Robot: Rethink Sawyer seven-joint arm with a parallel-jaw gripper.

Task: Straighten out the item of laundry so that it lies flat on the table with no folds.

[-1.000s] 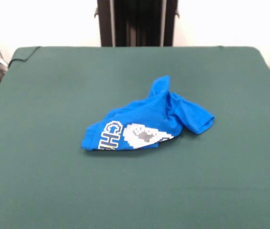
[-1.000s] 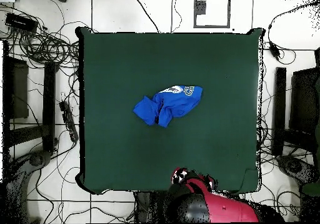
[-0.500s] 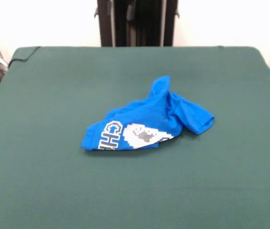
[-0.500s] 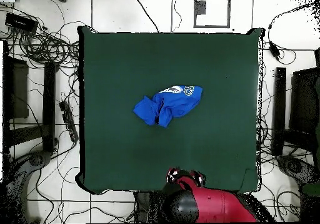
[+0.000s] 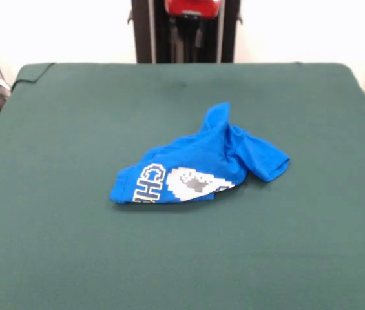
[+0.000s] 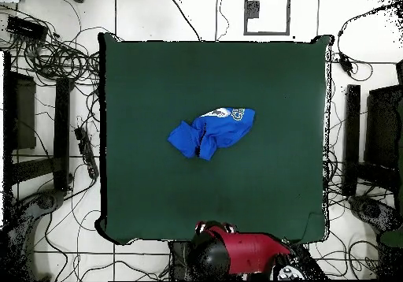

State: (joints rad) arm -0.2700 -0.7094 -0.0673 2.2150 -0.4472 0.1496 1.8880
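Note:
The item of laundry (image 5: 198, 168), a small bright blue T-shirt, lies crumpled near the middle of the dark green table (image 5: 72, 245). It is folded over itself, with one sleeve out to the right and a peak of cloth raised at the back. White block letters and a white-and-grey pixel graphic show on its near side. In the overhead view the shirt (image 6: 211, 132) sits just left of the table's (image 6: 268, 90) centre. My gripper (image 5: 192, 31) hangs under the red arm at the far table edge, well away from the shirt. It is open. The red arm (image 6: 236, 251) shows at the table's bottom edge overhead.
The black pedestal (image 5: 185, 45) stands behind the far edge. Cables (image 6: 55, 54) and dark equipment (image 6: 20, 113) lie on the floor around the table. One far table corner (image 5: 33, 70) has a small turned-up flap of cloth.
The red arm has moved down and somewhat sideways at the robot-side table edge, and now shows in the front view at the top. The shirt has not moved.

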